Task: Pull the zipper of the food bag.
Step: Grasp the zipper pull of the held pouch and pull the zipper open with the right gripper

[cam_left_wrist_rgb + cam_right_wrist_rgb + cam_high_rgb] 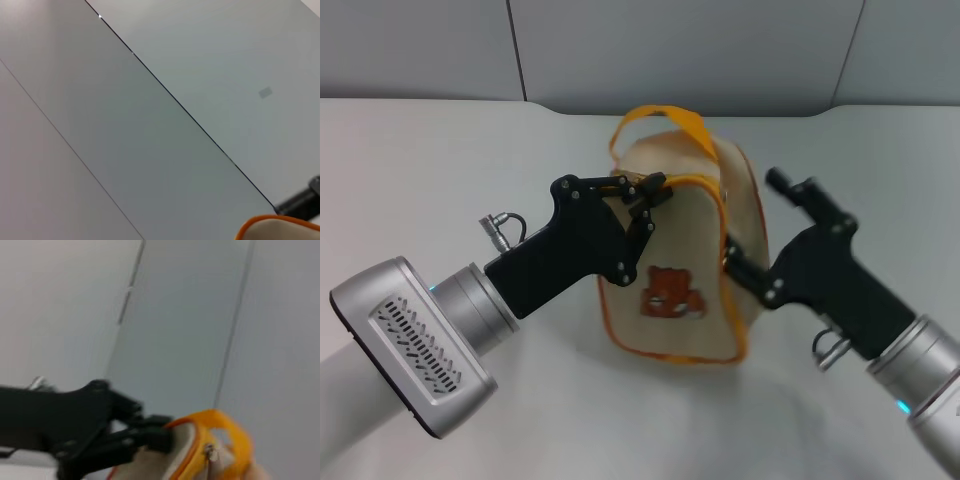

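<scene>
The food bag (675, 250) stands upright mid-table, beige with orange piping, a bear patch and an orange loop handle (660, 118). My left gripper (648, 193) reaches in from the left and is shut on the bag's upper front corner at the orange edge. My right gripper (752, 216) is at the bag's right side, its fingers spread apart against the side panel. The right wrist view shows the zipper (200, 450) with its small silver pull tab (212, 453) free, a short way from the left gripper (162, 437). The bag's corner (280, 229) shows in the left wrist view.
The white table (440, 170) runs to a grey wall (670, 50) behind the bag. Both black arms flank the bag closely. Open tabletop lies to the far left and far right.
</scene>
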You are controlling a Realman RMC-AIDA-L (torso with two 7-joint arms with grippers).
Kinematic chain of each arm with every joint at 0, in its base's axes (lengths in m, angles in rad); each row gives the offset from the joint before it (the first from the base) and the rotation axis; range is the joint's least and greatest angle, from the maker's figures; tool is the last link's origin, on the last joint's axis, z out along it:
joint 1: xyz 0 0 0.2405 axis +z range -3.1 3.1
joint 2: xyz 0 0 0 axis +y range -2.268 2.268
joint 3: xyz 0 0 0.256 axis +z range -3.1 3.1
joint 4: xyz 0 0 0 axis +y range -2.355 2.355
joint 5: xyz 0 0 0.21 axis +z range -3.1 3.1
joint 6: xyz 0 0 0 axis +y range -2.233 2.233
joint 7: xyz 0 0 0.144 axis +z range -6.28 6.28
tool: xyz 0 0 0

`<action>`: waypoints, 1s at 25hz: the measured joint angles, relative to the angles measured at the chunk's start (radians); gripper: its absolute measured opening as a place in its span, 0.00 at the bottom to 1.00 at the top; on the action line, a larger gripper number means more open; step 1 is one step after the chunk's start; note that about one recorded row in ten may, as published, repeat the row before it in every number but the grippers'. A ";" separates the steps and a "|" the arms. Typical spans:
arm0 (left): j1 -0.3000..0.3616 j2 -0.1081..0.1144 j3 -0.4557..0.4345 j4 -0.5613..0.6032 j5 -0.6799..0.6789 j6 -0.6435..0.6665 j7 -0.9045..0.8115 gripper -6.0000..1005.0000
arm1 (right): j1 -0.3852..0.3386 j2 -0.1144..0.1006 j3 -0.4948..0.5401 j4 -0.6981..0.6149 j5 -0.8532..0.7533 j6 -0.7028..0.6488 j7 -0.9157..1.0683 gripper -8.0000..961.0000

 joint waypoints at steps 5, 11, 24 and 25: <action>-0.001 0.000 0.000 -0.001 0.000 -0.001 0.001 0.06 | -0.019 0.000 0.008 -0.009 -0.030 0.012 -0.004 0.80; -0.001 0.000 0.000 -0.001 0.000 -0.001 0.002 0.06 | -0.050 0.000 0.013 -0.040 -0.028 -0.065 -0.006 0.78; -0.003 0.000 0.002 0.000 0.000 0.001 0.001 0.06 | -0.006 0.000 0.056 0.028 -0.025 -0.029 -0.139 0.69; -0.003 0.000 0.002 -0.001 0.000 0.001 0.001 0.06 | -0.004 0.000 0.057 0.029 -0.025 -0.029 -0.139 0.68</action>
